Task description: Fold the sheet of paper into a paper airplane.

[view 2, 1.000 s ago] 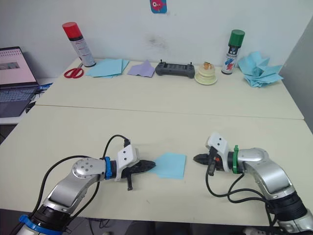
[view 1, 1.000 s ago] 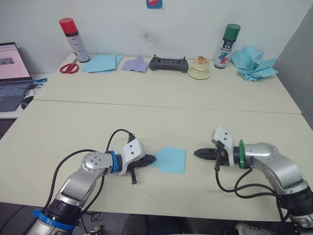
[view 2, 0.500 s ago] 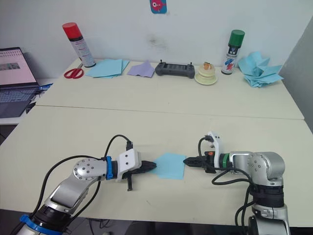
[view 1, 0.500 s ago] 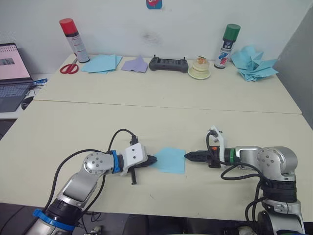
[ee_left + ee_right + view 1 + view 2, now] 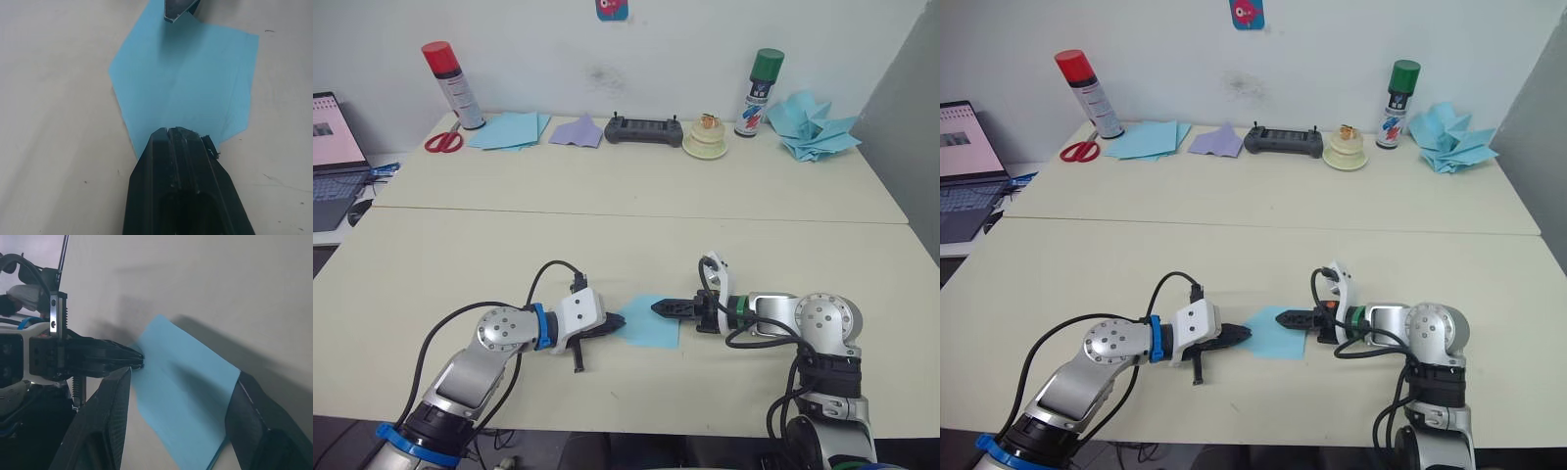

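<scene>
Black fingers of the left gripper (image 5: 615, 320) are pinching together on the near-left corner of the sheet (image 5: 646, 323), which is lying flat on the table (image 5: 607, 225). The right gripper (image 5: 658, 308) is reaching over the sheet's right side with its fingers spread apart. Way back by the wall, a stack of blue sheets (image 5: 506, 129) and a heap of planes (image 5: 808, 125) are sitting.

Silver arms, black cables, blue and green wrist rings.
</scene>
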Controlling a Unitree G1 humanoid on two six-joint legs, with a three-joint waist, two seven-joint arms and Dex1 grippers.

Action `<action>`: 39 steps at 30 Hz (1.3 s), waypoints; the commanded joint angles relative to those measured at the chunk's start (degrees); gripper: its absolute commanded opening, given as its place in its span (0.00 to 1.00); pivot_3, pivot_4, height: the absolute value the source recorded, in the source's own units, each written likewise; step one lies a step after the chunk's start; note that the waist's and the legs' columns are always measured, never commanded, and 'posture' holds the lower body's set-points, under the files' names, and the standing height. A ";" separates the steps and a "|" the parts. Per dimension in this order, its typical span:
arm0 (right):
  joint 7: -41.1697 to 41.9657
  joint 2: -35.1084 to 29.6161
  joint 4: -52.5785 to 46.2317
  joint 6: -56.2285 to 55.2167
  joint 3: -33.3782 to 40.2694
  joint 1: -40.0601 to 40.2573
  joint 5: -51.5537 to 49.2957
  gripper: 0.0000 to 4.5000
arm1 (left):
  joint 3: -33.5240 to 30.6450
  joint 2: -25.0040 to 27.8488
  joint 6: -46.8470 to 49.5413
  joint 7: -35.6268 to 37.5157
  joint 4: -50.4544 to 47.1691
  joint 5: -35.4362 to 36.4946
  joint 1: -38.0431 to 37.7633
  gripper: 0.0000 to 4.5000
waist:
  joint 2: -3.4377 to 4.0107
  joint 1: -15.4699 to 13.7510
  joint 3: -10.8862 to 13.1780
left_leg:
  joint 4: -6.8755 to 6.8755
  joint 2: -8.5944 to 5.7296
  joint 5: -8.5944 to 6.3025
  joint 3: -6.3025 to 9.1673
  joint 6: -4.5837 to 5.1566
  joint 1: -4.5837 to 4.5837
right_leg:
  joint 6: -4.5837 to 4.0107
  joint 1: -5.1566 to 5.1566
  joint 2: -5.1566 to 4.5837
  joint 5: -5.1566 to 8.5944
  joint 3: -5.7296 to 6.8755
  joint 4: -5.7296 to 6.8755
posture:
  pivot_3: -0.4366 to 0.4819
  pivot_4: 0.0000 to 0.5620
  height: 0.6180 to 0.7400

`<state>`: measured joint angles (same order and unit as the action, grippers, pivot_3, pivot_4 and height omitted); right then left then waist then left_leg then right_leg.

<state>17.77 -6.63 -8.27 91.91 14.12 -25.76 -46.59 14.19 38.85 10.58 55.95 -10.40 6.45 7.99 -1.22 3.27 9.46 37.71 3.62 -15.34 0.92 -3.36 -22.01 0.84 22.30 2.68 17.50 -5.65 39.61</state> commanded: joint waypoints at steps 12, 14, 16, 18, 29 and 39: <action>21.51 -14.48 -5.59 -29.34 -20.75 3.18 6.90 0.16 | 1.32 1.18 5.06 3.45 3.13 -0.25 0.52 0.00 | 0.06 -0.10 0.03 | -0.64 -0.04 0.01 0.02 0.00 -0.02 | 0.05 -0.01 0.00 -0.03 0.00 -0.59 | 0.48 0.27 1.00; 22.83 -15.54 -6.17 -32.21 -22.43 3.49 8.49 0.01 | 0.94 1.94 6.90 4.22 2.72 0.38 0.54 0.00 | 0.06 -0.10 0.03 | -0.67 -0.03 0.01 0.02 0.00 -0.01 | 0.04 -0.01 0.00 -0.03 0.00 -0.60 | 0.48 0.27 1.00; 26.53 -18.82 -7.40 -38.21 -26.29 4.12 12.23 0.01 | 0.96 2.84 9.13 4.94 2.09 0.86 0.58 0.00 | 0.06 -0.05 0.03 | -0.68 -0.02 0.00 0.03 0.00 -0.01 | 0.03 0.00 0.00 -0.02 0.02 -0.61 | 0.48 0.27 1.00; 29.50 -21.38 -8.88 -43.23 -29.16 4.73 15.04 0.01 | 0.77 3.59 11.12 5.52 1.24 1.89 0.47 0.00 | 0.06 0.01 0.03 | -0.71 -0.01 0.00 0.04 0.00 0.00 | 0.00 0.00 0.01 0.00 0.02 -0.62 | 0.48 0.27 1.00; 40.10 -27.14 -7.12 -59.41 -39.27 4.45 26.08 0.01 | 1.40 5.01 12.72 6.39 0.60 2.43 0.68 0.00 | 0.07 0.03 0.04 | -0.74 0.01 0.00 0.04 0.00 0.03 | -0.05 0.02 0.03 0.03 0.02 -0.62 | 0.48 0.27 1.00; 41.57 -26.65 -2.10 -68.47 -43.26 3.72 36.18 0.01 | -2.00 5.95 18.70 8.35 -2.66 8.68 2.15 0.00 | 0.07 0.07 0.04 | -0.74 0.03 0.00 0.05 0.00 0.09 | -0.08 0.01 0.05 0.04 0.02 -0.58 | 0.48 0.27 1.00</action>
<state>58.83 -33.07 -10.50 25.27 -28.58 -21.56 -12.15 12.51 43.48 25.91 63.16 -13.18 14.16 10.78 -1.16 3.34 9.49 36.98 3.65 -15.33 0.97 -3.37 -21.93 0.76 22.31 2.73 17.54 -5.63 39.04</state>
